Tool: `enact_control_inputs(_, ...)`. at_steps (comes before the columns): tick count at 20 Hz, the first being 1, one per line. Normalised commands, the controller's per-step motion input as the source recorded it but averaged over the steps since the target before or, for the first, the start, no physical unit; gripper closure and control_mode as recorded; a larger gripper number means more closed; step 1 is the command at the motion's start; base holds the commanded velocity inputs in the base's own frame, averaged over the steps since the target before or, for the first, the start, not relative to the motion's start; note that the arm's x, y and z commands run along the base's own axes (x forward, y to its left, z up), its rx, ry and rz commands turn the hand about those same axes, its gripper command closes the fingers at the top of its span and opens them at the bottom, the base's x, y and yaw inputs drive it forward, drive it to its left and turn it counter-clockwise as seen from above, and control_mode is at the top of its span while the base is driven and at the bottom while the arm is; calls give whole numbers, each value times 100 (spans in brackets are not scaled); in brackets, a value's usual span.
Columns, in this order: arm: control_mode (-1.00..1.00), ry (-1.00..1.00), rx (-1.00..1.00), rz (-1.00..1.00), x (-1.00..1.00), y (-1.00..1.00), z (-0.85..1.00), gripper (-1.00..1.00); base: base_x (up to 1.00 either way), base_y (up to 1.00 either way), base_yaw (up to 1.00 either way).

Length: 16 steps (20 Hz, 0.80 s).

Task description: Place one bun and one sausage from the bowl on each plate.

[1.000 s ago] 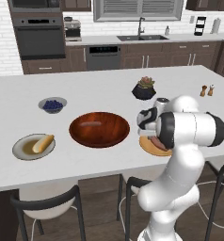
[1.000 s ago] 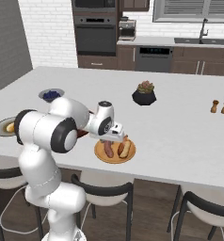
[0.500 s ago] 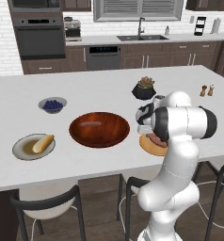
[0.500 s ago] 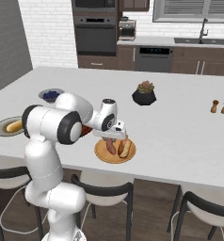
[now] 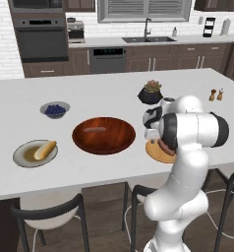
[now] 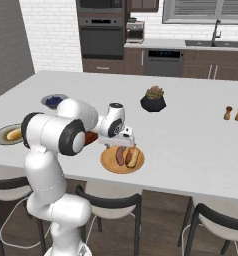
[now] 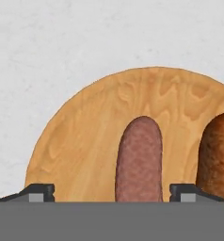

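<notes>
Orange plate [image 6: 122,162] carries sausage [image 7: 139,160] and bun [image 6: 132,157], gripper [image 7: 113,192] released above; grey plate [image 5: 25,156] has bun only, lacking sausage.

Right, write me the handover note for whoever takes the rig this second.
End effector: open, just above the orange-tan plate, holding nothing.
Orange-tan plate: sausage and bun lie side by side on it. Done.
Grey-rimmed plate: has a bun, no sausage.
Wooden bowl: one sausage inside.
Left: move that sausage from the bowl to the grey-rimmed plate.
</notes>
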Motion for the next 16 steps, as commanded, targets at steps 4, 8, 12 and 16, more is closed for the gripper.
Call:
enact_control_inputs(4,-100,0,0,0,-29,9,61,-100,0,0,0)
enact_control_inputs(8,-100,-1,0,0,-22,27,56,-100,0,0,0)
enact_control_inputs(12,-100,-4,0,0,-3,62,34,-100,0,0,0)
enact_control_inputs(16,-100,-2,3,-5,0,62,33,-100,0,0,0)
